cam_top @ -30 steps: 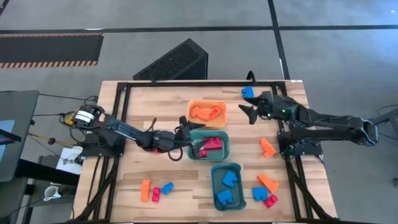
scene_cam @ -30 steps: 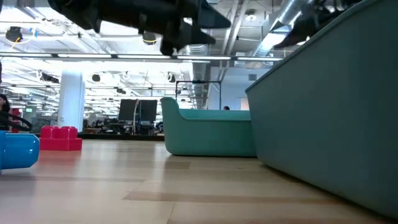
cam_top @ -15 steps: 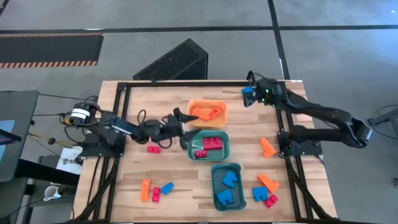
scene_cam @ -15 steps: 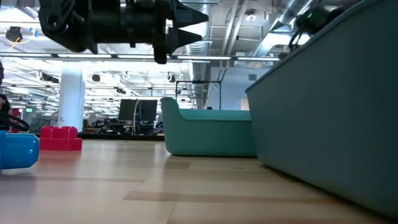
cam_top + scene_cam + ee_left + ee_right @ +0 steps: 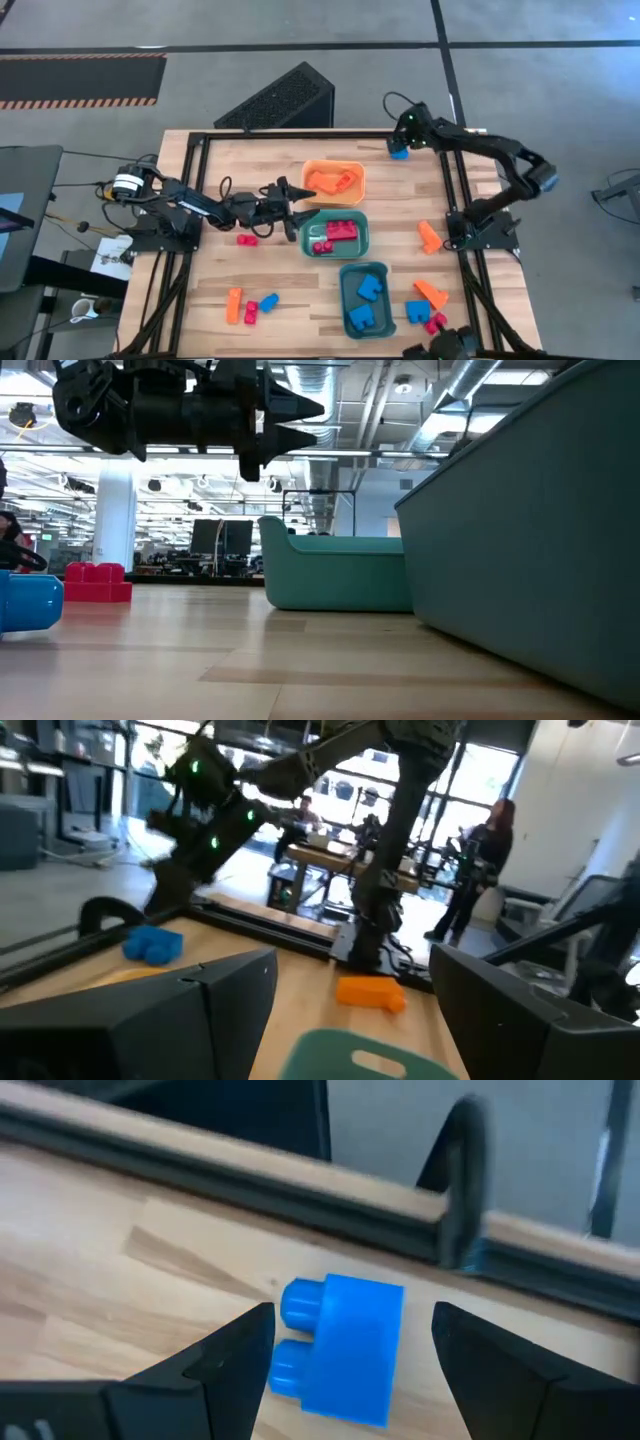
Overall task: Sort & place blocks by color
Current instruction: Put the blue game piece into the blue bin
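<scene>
Orange bin: orange blocks. Teal bin beside it: red-pink blocks. Second teal bin, nearer the worktop's front edge: blue blocks. Loose blocks lie at both front corners. Left claw: apart, empty, beside the orange bin. Right claw: apart, above a blue block at the far edge.

Three rectangular plastic bins sit on the wooden counter: one orange bin and two teal bins. Loose small plastic toy blocks on the bare wood number nine: three orange, three blue, three red-pink. Two dark robot arms reach in.
</scene>
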Motion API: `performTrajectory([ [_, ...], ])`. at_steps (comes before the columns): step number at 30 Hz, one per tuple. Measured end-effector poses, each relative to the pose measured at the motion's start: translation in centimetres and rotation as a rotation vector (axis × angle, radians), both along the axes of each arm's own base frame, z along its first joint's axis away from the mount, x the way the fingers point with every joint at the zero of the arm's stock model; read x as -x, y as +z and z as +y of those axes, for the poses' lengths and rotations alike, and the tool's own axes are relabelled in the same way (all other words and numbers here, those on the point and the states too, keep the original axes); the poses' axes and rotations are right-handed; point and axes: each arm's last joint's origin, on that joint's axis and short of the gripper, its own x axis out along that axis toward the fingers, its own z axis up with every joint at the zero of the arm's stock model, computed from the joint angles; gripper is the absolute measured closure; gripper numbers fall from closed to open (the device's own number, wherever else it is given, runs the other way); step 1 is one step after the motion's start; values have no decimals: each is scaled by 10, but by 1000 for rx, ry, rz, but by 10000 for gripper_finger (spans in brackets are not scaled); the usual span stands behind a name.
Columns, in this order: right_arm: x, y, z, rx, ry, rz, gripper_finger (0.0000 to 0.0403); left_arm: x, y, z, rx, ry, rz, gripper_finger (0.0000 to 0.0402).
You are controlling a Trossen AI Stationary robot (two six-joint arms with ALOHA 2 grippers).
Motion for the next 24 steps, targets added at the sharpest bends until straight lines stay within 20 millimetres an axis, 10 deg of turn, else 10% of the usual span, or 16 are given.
performTrajectory([
  [13,-19,-36,-26,-126,27,73,111,0,1,0,2,1,-2,152],
  [24,-26,-26,-3,-165,143,130,111,0,1,-1,18,-29,-7,152],
])
